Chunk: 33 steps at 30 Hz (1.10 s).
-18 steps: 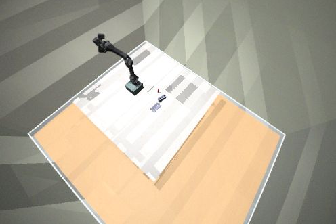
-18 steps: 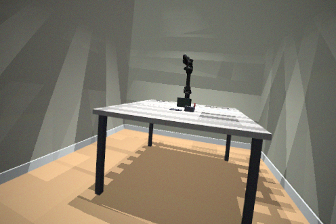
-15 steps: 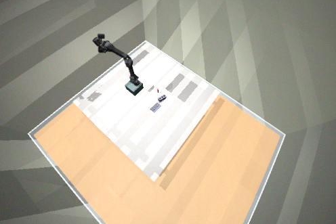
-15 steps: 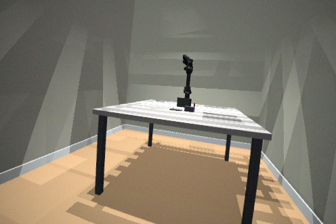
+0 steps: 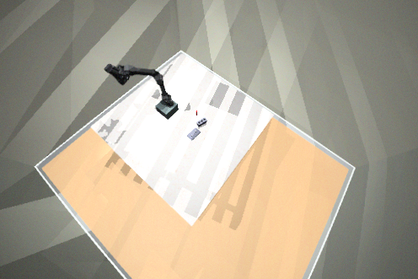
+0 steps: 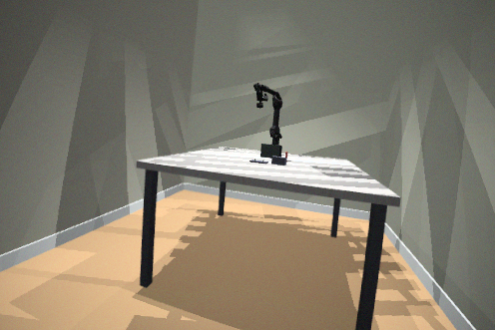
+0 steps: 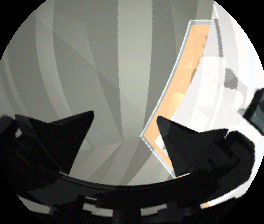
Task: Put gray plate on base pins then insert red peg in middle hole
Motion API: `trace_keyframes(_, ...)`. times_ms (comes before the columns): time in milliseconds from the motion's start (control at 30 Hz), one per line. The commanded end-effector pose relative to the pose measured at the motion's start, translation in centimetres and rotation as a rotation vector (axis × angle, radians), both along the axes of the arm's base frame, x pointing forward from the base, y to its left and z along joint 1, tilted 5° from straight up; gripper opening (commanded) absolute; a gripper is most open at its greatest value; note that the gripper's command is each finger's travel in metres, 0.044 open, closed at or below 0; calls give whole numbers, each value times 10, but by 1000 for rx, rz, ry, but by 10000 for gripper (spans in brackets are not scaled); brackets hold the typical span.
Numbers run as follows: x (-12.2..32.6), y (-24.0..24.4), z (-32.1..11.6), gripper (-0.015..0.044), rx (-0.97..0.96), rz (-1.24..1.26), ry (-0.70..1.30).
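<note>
My gripper (image 7: pixel 126 116) is open and empty, with its fingers wide apart in the wrist view. It is high up and well away from the parts. The flat base (image 5: pixel 194 134) (image 6: pixel 258 162) lies on the table, with two small light marks on top that look like its pins. The thicker gray plate (image 5: pixel 201 122) (image 6: pixel 278 161), with dark holes on top, lies beside it and is not on the pins. The red peg (image 5: pixel 196 113) (image 6: pixel 286 156) seems to stand upright near the plate. Its lower end is hard to make out.
The arm's dark mounting block (image 5: pixel 167 109) (image 6: pixel 270 151) stands on the white table (image 5: pixel 177 163) (image 6: pixel 200 164), close to the parts. The arm rises from it and bends over toward one side. Striped shadows cross the table top.
</note>
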<state>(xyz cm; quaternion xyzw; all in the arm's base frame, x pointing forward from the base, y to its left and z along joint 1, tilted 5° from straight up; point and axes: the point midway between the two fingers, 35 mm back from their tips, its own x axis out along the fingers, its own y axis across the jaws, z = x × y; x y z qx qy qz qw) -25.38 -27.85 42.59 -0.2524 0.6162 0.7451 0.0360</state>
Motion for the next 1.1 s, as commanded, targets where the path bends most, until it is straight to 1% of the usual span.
trace_keyframes(0,34,-35,-20,440,150,194,-2)
trace_keyframes(100,64,-60,-35,440,248,358,8)
trace_keyframes(300,146,-105,-70,440,489,739,78)
trace_keyframes(400,191,-120,-87,440,612,932,137)
trace_keyframes(467,217,-125,-93,440,628,992,177)
trace_keyframes(567,258,-129,-108,440,725,1152,244)
trace_keyframes(800,357,-120,-143,440,949,1551,448)
trace_keyframes(1067,479,-65,-189,440,1197,2068,835)
